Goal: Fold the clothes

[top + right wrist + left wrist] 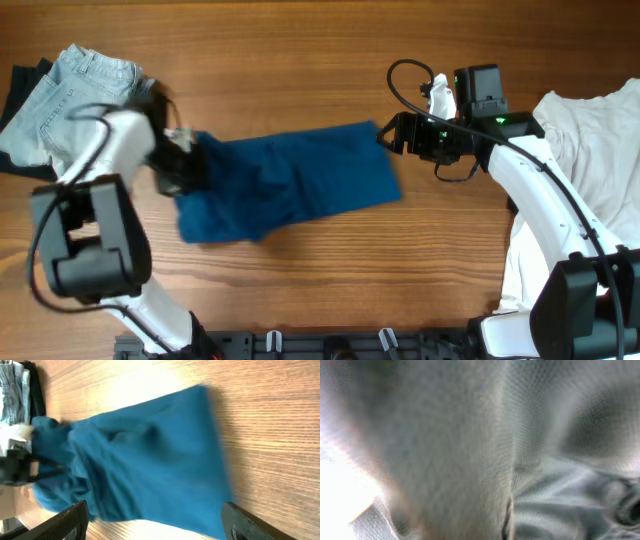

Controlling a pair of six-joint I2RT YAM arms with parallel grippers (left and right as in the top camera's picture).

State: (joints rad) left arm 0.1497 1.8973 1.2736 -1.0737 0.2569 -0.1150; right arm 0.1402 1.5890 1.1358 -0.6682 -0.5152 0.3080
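Observation:
A blue garment point(290, 185) lies spread across the middle of the wooden table, flat at its right end and bunched at its left end. My left gripper point(180, 162) sits at the bunched left end and looks shut on the fabric. The left wrist view is filled with blurred cloth pressed close to the lens. My right gripper point(386, 135) is open at the garment's right edge. In the right wrist view its fingers point(155, 517) stand wide apart over the blue garment point(150, 460), holding nothing.
Light blue jeans point(75, 90) lie on a dark garment point(20, 85) at the back left. A pile of white clothes point(590, 150) covers the right side. The jeans also show in the right wrist view point(10, 390).

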